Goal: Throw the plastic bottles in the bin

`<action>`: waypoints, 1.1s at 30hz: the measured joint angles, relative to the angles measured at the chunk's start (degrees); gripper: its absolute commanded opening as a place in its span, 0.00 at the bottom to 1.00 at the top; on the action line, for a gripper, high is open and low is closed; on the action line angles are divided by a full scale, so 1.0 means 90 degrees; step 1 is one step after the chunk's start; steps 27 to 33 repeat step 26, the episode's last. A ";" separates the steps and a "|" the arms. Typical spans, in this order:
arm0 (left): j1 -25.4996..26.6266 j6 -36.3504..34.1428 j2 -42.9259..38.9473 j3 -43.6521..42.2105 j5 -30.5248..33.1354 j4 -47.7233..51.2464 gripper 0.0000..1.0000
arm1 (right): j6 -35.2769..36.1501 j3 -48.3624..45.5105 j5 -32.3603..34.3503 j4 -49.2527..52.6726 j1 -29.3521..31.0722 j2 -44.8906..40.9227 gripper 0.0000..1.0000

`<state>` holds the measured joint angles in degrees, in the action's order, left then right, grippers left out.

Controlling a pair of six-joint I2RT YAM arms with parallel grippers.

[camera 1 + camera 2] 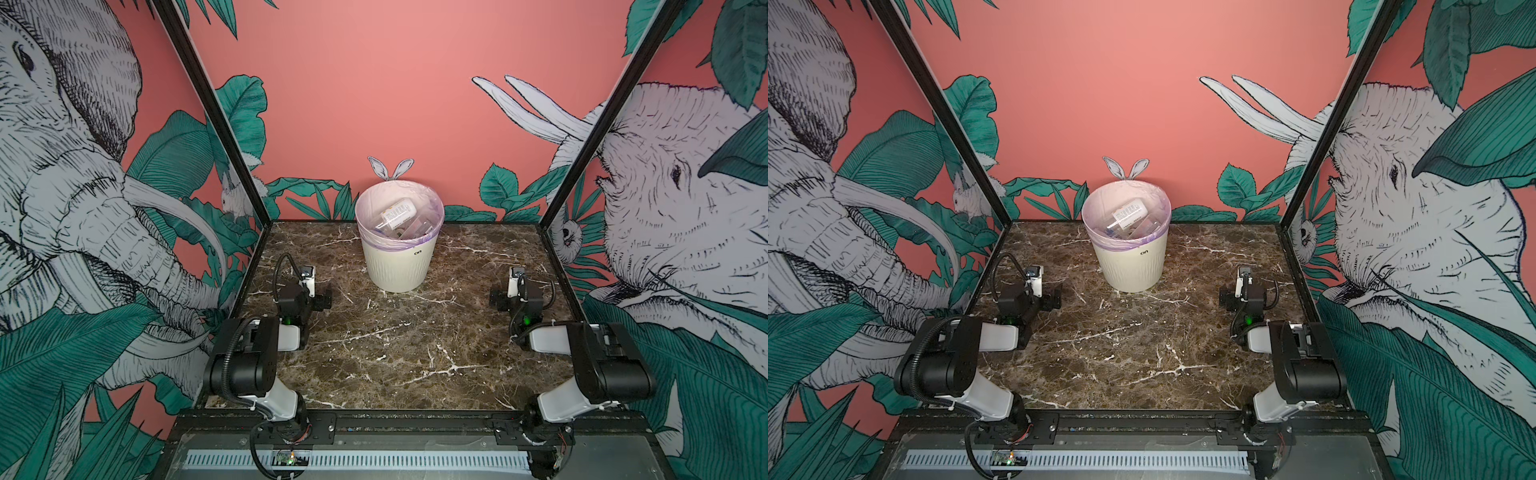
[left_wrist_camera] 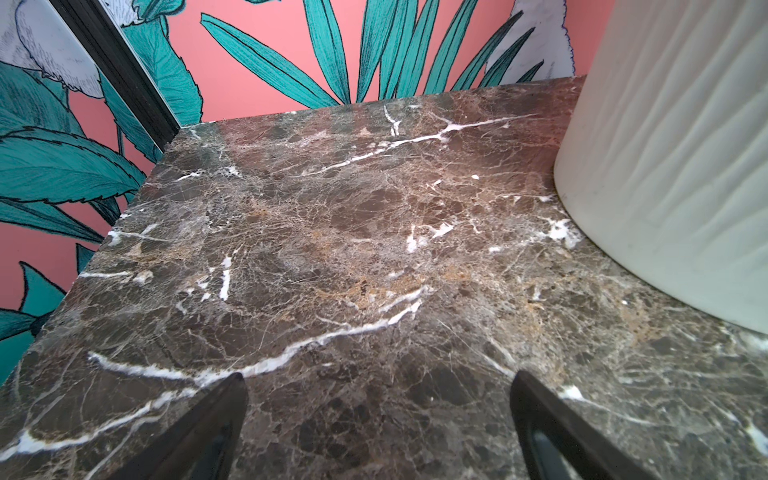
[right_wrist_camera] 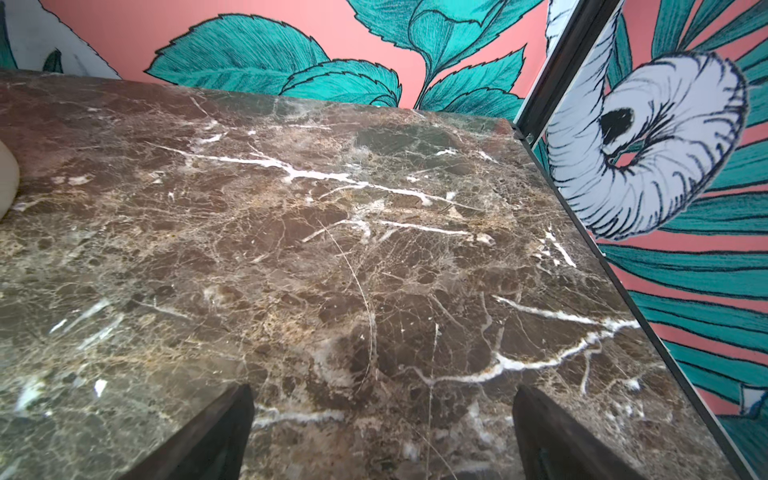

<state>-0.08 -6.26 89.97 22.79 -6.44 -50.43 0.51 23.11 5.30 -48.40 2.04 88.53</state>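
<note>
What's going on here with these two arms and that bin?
The job here is throwing plastic bottles into the bin at the back of the table. Several bottles lie inside it; none shows on the table. The robot's left claw and right claw are open and empty, low on either side.

The left gripper (image 2: 376, 380) fingers (image 2: 208, 432) gape at frame bottom over brown veined counter (image 2: 332, 249); ribbed cream bin (image 2: 673, 166) stands at right.

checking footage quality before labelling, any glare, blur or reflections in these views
Both top views: even light, no glare; plastic bottles in the bin look small and soft. Left wrist view: table sharp, pink wall tint on its far edge, left gripper tips dark. Right wrist view: same, right gripper tips blurred.
</note>
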 measured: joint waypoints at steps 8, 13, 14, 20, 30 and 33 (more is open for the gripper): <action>0.0002 0.0000 0.0000 0.0000 0.0005 0.0000 1.00 | -0.0007 -0.0036 0.0000 -0.0073 0.0000 0.0000 0.99; 0.0002 0.0000 0.0000 0.0000 0.0005 0.0000 1.00 | -0.0007 -0.0036 0.0000 -0.0075 0.0000 0.0000 0.99; 0.0005 0.0000 0.0000 0.0000 0.0005 0.0000 1.00 | -0.0007 -0.0036 0.0000 -0.0075 0.0000 0.0000 0.99; 0.0005 0.0000 0.0000 0.0000 0.0007 0.0000 1.00 | -0.0007 -0.0036 -0.0002 -0.0073 0.0000 0.0000 0.99; 0.0005 0.0000 0.0000 0.0000 0.0005 0.0000 1.00 | -0.0007 -0.0036 0.0000 -0.0073 0.0000 0.0000 0.99; 0.0005 0.0000 0.0000 0.0000 0.0005 0.0000 1.00 | -0.0007 -0.0036 0.0000 -0.0073 0.0000 0.0000 0.99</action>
